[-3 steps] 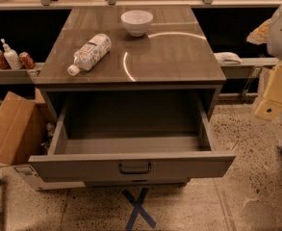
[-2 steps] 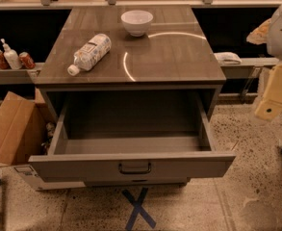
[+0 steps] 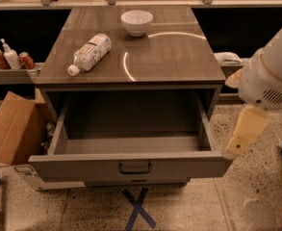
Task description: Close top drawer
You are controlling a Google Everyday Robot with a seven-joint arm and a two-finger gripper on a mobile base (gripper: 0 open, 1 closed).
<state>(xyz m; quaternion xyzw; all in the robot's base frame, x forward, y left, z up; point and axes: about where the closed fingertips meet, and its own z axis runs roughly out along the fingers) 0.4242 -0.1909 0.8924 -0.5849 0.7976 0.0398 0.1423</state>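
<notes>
While the top drawer (image 3: 78, 167) is standing pulled far out of the cabinet, its grey inside lying bare and its dark pull handle (image 3: 134, 168) sitting at the middle of the front panel, the gripper (image 3: 237, 144) is hanging at the right, just beside the drawer's front right corner; it is spread wide open. On the cabinet top (image 3: 179, 57) a plastic bottle (image 3: 89, 53) is lying on its side toward the left, and a white bowl (image 3: 136, 22) is sitting near the back edge. A cardboard box (image 3: 10, 129) is standing left of the drawer, and a blue tape cross (image 3: 138, 208) is showing on the floor in front.
</notes>
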